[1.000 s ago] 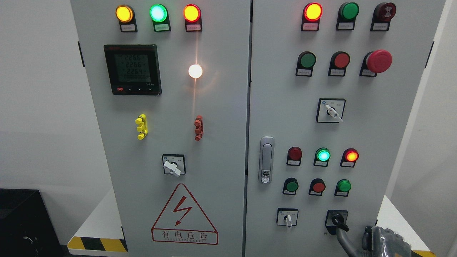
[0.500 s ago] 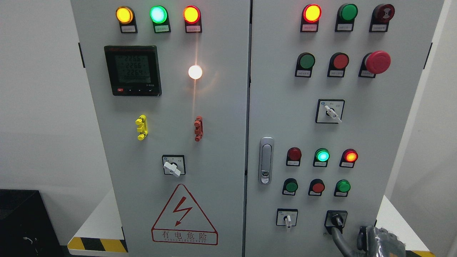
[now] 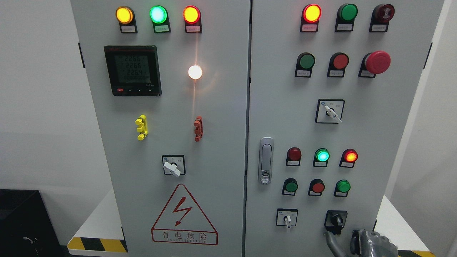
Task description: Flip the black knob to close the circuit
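Head view is showing the right hand [image 3: 371, 242] sinking toward the bottom edge of the picture, lower than it was sitting half a second ago and a full second ago. One grey finger [image 3: 331, 240] is reaching up to just under the black knob [image 3: 335, 219], at the lower right of the right cabinet door [image 3: 357, 128]; whether it is touching the knob I cannot tell. The rest of the hand is cropped by the frame, so whether its fingers are spread or curled is not something I can judge.

The knob's pointer is now nearly upright, where a second ago it was leaning down and to the right. That is suggesting the flip is already happening or done, and the hand is pulling away. No lamp on the panel is looking any different, so the circuit closing is not being confirmed here.

The left hand is not showing.
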